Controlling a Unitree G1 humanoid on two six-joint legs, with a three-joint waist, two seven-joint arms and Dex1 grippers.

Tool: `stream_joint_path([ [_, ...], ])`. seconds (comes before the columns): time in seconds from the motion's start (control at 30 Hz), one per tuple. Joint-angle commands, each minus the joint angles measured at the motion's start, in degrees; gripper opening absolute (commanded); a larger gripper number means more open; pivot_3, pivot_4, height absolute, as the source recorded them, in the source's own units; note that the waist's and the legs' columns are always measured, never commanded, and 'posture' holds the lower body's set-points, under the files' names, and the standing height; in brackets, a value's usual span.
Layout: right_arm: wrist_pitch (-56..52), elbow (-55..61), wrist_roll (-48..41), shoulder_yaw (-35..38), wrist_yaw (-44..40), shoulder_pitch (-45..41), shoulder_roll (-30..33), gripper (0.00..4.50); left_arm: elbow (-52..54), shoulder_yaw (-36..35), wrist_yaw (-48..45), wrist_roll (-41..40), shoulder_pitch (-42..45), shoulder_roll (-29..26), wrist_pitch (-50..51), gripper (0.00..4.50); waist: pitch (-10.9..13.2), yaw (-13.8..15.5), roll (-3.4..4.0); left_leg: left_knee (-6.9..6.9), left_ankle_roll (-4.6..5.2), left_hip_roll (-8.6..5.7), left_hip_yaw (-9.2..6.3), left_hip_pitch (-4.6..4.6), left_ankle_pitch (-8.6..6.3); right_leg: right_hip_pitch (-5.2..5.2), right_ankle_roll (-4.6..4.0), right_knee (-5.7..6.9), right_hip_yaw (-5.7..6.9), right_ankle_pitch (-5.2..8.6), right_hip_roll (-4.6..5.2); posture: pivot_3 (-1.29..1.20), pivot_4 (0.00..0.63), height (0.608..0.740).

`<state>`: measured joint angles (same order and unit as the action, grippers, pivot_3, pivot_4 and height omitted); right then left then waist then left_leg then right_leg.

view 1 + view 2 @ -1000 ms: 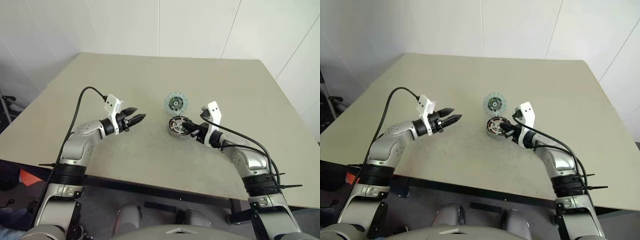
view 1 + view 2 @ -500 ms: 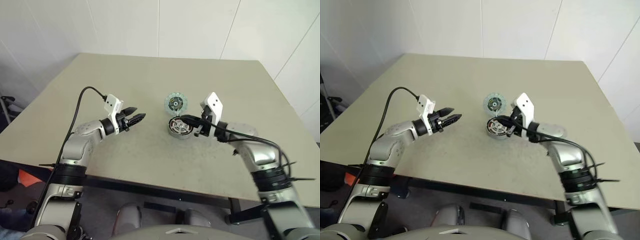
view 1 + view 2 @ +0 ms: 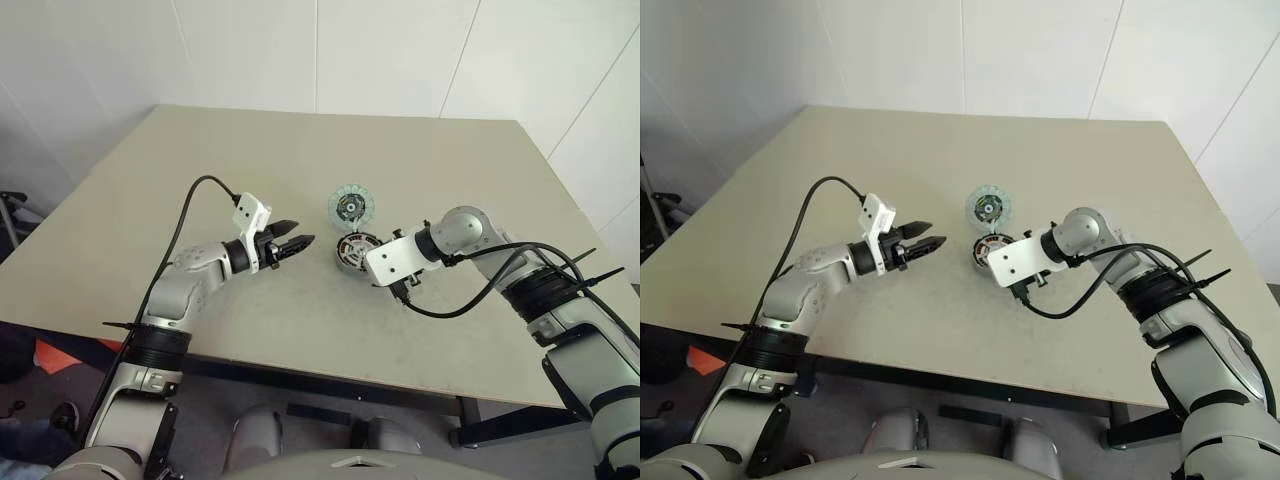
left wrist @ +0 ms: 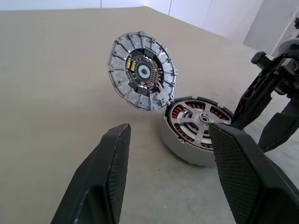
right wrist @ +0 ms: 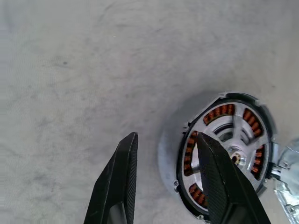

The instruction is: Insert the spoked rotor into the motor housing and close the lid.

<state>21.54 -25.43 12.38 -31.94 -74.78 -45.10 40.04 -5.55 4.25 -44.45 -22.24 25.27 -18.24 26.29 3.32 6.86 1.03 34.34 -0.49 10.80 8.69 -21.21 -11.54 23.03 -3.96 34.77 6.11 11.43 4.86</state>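
Observation:
The motor housing (image 3: 356,251) lies on the table, its copper windings (image 5: 219,113) showing around a silver hub. The lid, grey with a dark centre, stands tilted just behind the housing, its lower edge at the housing's rim (image 4: 142,70). My right gripper (image 5: 166,137) points down at the table on the housing's right side, open, with nothing between its fingers (image 4: 254,100). My left gripper (image 3: 300,242) is level, a short way left of the housing, open and empty (image 4: 170,130). The lid is open.
The beige table (image 3: 250,160) runs wide to the left and far side, ending at white walls. A black cable (image 3: 450,305) loops from my right wrist over the table's near right part. The table's front edge lies close below both arms.
My right gripper has rolled over from level to pointing downward and has opened beside the housing. My left gripper has moved right, closer to the housing.

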Motion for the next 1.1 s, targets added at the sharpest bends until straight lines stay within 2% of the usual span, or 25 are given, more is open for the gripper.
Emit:
stream_joint_path([
  [0.03, 4.6, -4.3, 1.5, 0.5, -0.3, -3.0, -0.7, 2.19, 3.0, -0.2, 0.4, 0.0, 0.0, 0.1, -0.3, 2.82, 0.0, -0.1, 0.0, 0.01, 0.02, 0.0, 0.0, 0.01, 0.01, 0.0, 0.0, 0.02, 0.0, 0.0, 0.0, 0.0, 0.0, 0.74],
  [0.23, 8.2, -11.1, 4.2, 0.0, 1.2, -4.3, -2.7, 2.19, 4.1, -0.5, 0.8, -0.1, -1.0, 0.0, -0.1, 2.82, 0.0, -1.0, 0.0, 0.16, -0.1, 0.04, -0.01, 0.1, -0.05, -0.12, -0.03, 0.11, -0.01, -0.02, -0.01, 0.0, 0.0, 0.74],
  [0.47, 9.5, -9.9, 4.9, -1.0, -1.1, -2.4, -2.5, 2.19, 3.2, -1.1, 1.2, 0.0, -0.5, -0.1, -0.4, 2.82, 0.0, -1.4, 0.0, 0.32, -0.08, 0.05, -0.01, 0.22, -0.08, -0.44, -0.02, 0.11, 0.0, -0.02, 0.0, 0.0, 0.0, 0.74],
  [0.57, 9.5, -10.1, 5.8, -1.3, -0.6, -2.2, -2.9, 1.61, 2.8, -1.4, 1.5, 0.0, -0.3, -0.1, -0.7, 2.82, 0.0, -1.4, -0.01, 0.32, -0.04, 0.06, -0.02, 0.22, -0.1, -0.46, -0.03, 0.1, 0.0, -0.02, -0.01, 0.0, 0.0, 0.74],
  [0.73, 9.4, -14.2, 9.2, -1.5, 3.3, -3.8, -4.9, 0.04, 2.9, -1.5, 1.8, 0.1, -0.5, 0.0, -0.8, 2.82, -0.2, -1.7, -0.36, 0.31, 0.06, 0.08, -0.01, 0.22, -0.16, -0.49, -0.05, 0.07, 0.0, -0.03, -0.01, 0.0, 0.0, 0.74],
  [0.83, 9.8, -16.2, 10.3, -1.3, 4.9, -4.6, -6.1, 0.02, 2.9, -1.8, 2.0, 0.1, -0.7, -0.1, -0.9, 2.82, -0.2, -2.6, -0.39, 0.31, 0.0, 0.1, 0.01, 0.6, -0.15, -0.83, 0.17, 0.05, 0.0, 0.1, -0.02, 0.0, 0.0, 0.74],
  [0.9, 9.7, -17.1, 10.6, -1.1, 5.7, -4.7, -6.8, 0.02, 2.8, -2.0, 2.1, 0.0, -0.7, -0.2, -0.9, 2.82, -0.2, -3.0, -0.41, 0.31, -0.04, 0.11, 0.0, 1.17, -0.14, -1.13, 0.36, 0.04, 0.0, 0.21, -0.02, 0.0, 0.0, 0.74],
  [1.1, 9.7, -20.5, 13.1, -0.7, 10.4, -5.9, -7.1, 0.02, 2.7, -2.6, 2.4, 0.1, -0.9, -0.4, -1.0, 2.82, -0.2, -3.7, -0.45, 0.32, -0.04, 0.08, -0.01, 1.63, -0.14, -1.63, 0.39, -0.05, 0.0, 0.23, -0.02, 0.0, 0.0, 0.74],
])
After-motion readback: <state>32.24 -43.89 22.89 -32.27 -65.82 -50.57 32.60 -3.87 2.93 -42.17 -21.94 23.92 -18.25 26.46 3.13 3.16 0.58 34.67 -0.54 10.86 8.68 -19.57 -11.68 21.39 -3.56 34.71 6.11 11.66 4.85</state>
